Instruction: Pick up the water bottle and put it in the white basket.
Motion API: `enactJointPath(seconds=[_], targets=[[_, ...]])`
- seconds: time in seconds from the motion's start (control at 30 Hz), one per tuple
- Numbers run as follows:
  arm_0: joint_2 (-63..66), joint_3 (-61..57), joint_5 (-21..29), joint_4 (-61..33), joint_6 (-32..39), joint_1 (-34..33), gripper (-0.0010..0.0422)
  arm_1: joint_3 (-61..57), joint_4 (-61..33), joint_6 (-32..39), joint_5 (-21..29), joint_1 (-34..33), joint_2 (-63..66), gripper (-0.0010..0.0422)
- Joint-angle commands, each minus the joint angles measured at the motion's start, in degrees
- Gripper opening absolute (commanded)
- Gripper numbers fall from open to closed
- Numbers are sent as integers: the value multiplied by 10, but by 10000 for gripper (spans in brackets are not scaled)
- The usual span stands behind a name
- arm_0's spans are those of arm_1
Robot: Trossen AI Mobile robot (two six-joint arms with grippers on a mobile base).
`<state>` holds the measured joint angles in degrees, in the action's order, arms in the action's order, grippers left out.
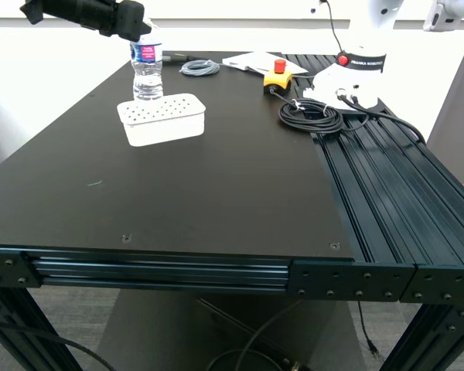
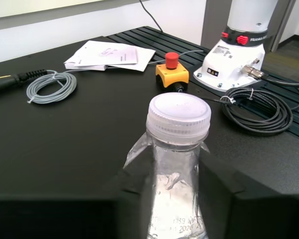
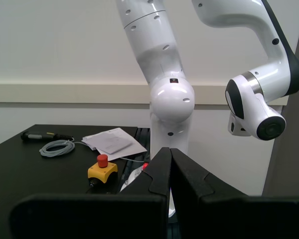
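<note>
The water bottle [image 1: 147,66] is held upright with its base at the top of the white basket [image 1: 162,120], over its back edge, near the far side at the exterior view's left. It is clear with a white cap and a blue-and-red label. My first gripper [image 1: 135,23] reaches in from the upper left at the bottle's top. In the first wrist view its dark fingers [image 2: 139,179] press on both sides of the bottle [image 2: 178,149] just under the cap. The basket lies with its holed face up. My second gripper [image 3: 170,154] is shut and empty, up in the air facing a white robot arm.
Behind the bottle lie a grey cable coil [image 1: 199,68], papers [image 1: 255,62] and a yellow box with a red button [image 1: 278,76]. A black cable coil [image 1: 311,116] lies by the white robot's base [image 1: 356,69]. Ribbed rails [image 1: 387,178] run along the exterior view's right.
</note>
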<state>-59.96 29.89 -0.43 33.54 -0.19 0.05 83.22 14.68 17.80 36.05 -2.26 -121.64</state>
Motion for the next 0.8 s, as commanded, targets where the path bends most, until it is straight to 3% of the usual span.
enactJointPath(seconds=[0.03, 0.17, 0.3, 0.8], targets=[[0, 1, 0, 3, 2, 0, 1, 1, 5, 2, 4, 0, 0, 149], [0, 1, 0, 3, 2, 0, 1, 1, 4, -3, 3, 1, 0, 225], [0, 1, 0, 3, 2, 0, 1, 1, 4, -9, -12, 1, 0, 242], [0, 1, 0, 3, 2, 0, 1, 1, 5, -7, -12, 1, 0, 103]])
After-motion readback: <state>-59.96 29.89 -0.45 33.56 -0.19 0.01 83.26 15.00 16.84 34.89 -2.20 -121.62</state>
